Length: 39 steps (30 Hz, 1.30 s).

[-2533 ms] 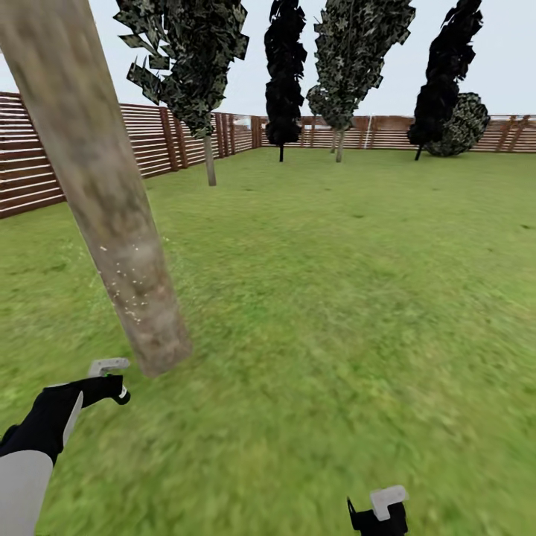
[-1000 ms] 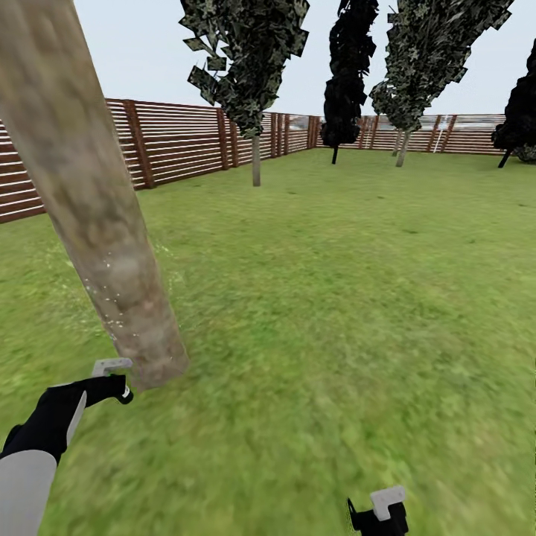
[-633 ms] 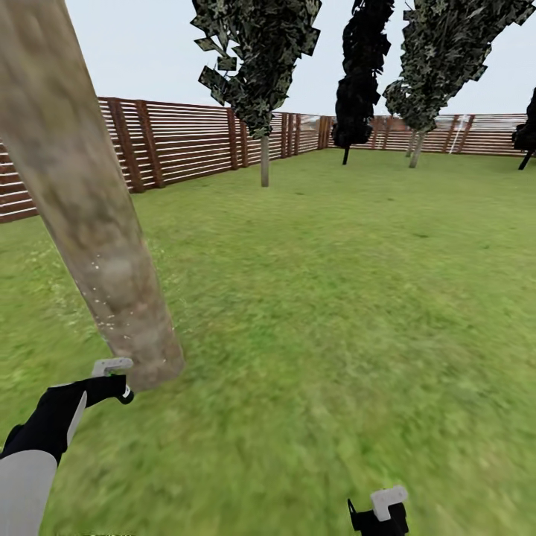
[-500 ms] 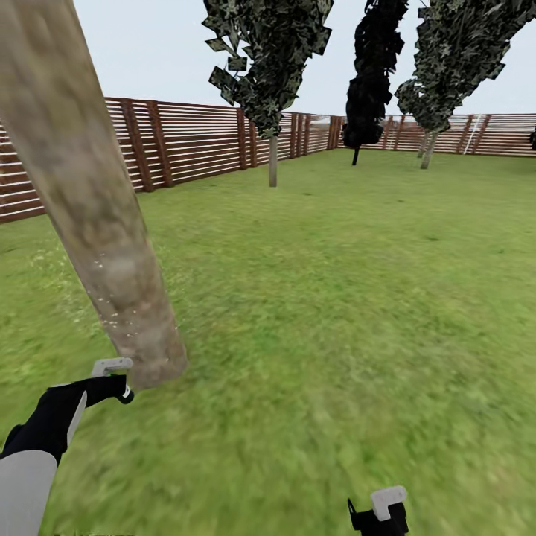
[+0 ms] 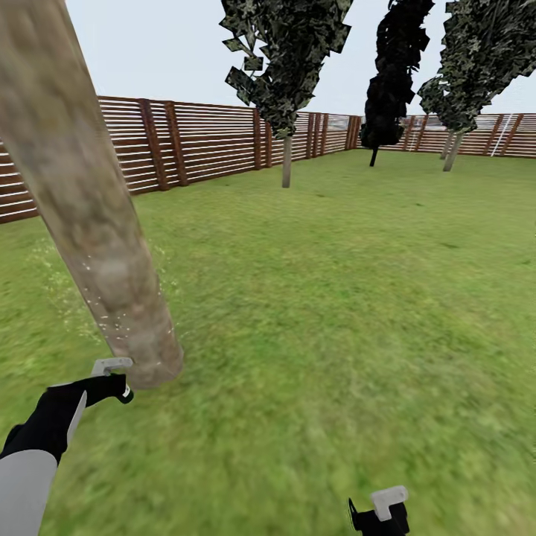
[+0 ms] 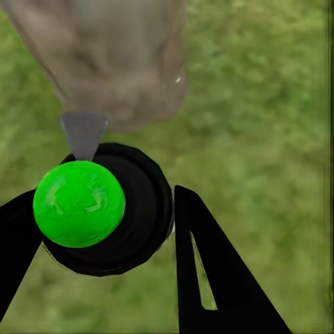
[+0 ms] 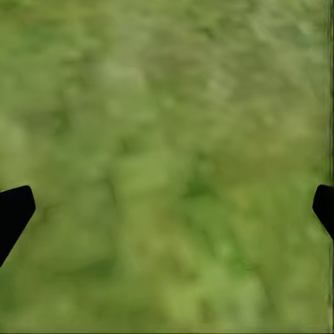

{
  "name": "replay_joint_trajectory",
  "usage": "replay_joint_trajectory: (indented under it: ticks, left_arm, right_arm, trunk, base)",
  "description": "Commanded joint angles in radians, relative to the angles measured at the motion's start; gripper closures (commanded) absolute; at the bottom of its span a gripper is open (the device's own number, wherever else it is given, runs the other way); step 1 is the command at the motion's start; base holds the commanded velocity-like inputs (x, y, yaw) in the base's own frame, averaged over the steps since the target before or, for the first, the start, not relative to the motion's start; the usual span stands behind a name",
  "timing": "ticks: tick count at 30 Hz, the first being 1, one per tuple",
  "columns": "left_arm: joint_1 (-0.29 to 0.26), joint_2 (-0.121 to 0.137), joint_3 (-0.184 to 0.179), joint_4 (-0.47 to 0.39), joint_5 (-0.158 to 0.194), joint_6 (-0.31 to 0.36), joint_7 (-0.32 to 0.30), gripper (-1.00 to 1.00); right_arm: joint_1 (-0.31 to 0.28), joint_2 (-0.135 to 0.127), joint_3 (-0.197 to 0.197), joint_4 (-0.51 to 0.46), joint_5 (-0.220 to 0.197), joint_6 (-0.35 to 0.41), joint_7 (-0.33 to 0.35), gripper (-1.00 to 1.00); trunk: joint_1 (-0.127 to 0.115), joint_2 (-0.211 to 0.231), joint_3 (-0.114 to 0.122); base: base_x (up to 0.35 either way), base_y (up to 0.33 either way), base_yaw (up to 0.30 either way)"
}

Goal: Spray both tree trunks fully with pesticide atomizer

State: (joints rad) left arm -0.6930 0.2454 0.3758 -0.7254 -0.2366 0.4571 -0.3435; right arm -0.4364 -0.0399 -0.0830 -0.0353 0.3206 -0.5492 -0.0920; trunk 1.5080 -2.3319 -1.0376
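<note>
The left gripper [image 6: 104, 229] has its fingers [image 6: 209, 278] clamped on the pesticide atomizer [image 6: 104, 209] (green top in the wrist view), nozzle aimed at the base of the tree trunk [image 5: 97, 231]. Pale specks dot the trunk. The right gripper [image 7: 167, 209] hangs spread wide over the lawn [image 5: 335, 298].

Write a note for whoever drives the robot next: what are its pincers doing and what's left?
Left pincer: shut on the spray bottle, nozzle aimed at the foot of the near tree trunk.
Right pincer: open, empty, over the grass.
Done: bottle picked up; pale droplets speckle the lower trunk.
Left: cover the upper trunk, which looks bare, then spray the second tree. Which of the trees by the fence that is, I can't tell.
</note>
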Motion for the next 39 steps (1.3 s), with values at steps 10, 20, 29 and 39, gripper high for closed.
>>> replay_joint_trajectory:
  ticks: [10, 20, 29, 39]
  left_arm:
    - [-0.003, -0.084, -0.008, 0.002, 0.001, -0.001, 0.08, 1.0]
    - [-0.012, -0.083, -0.06, -0.008, 0.002, 0.011, 0.094, 1.0]
    - [-0.073, -0.118, -0.069, -0.161, 0.005, 0.157, 0.127, 1.0]
    - [-0.203, -0.152, -0.194, -0.219, 0.002, 0.285, 0.127, 1.0]
  right_arm:
    - [0.0, 0.0, -0.001, -0.002, -0.002, 0.0, 0.0, -1.0]
    - [0.0, 0.0, 0.0, 0.0, -0.002, 0.0, 0.0, -1.0]
    - [0.0, -0.001, -0.001, 0.0, -0.002, 0.0, 0.0, -1.0]
    - [0.0, -0.001, -0.001, -0.001, -0.002, 0.0, 0.0, -1.0]
  trunk:
    - [0.0, 0.0, 0.0]
    - [0.0, 0.0, 0.0]
    - [0.0, 0.0, 0.0]
    - [0.0, 0.0, 0.0]
  base:
    - [0.029, -0.273, 0.173]
    - [0.155, -0.176, 0.278]
    - [0.003, -0.002, 0.279]
    - [0.0, 0.0, 0.275]
